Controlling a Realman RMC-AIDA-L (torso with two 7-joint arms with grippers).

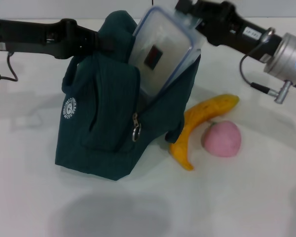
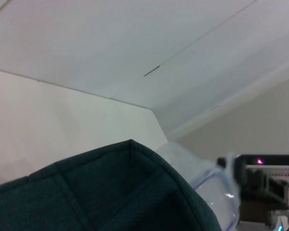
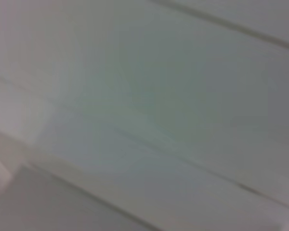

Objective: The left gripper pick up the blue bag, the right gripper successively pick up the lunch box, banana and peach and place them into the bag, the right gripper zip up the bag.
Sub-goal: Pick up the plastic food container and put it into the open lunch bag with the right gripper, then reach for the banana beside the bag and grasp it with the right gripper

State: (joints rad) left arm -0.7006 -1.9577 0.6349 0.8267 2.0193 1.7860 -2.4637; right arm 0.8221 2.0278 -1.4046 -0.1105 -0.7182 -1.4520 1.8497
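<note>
The blue bag (image 1: 103, 133) stands on the white table, its top pulled up and open. My left gripper (image 1: 102, 43) comes in from the left and is shut on the bag's upper edge. The lunch box (image 1: 160, 54) is tilted, its lower half inside the bag's mouth, and my right gripper (image 1: 191, 17) is shut on its upper corner. The banana (image 1: 202, 116) lies on the table just right of the bag, with the peach (image 1: 222, 139) beside it. The left wrist view shows the bag's fabric (image 2: 111, 192), the lunch box rim (image 2: 207, 187) and the right gripper (image 2: 260, 178) beyond. The right wrist view shows only a pale surface.
The bag's metal zipper pull (image 1: 136, 129) hangs on its front, and a white round logo (image 1: 69, 108) marks its left side. The banana's middle lies close to the bag's right side. White table (image 1: 246, 197) stretches in front and to the right.
</note>
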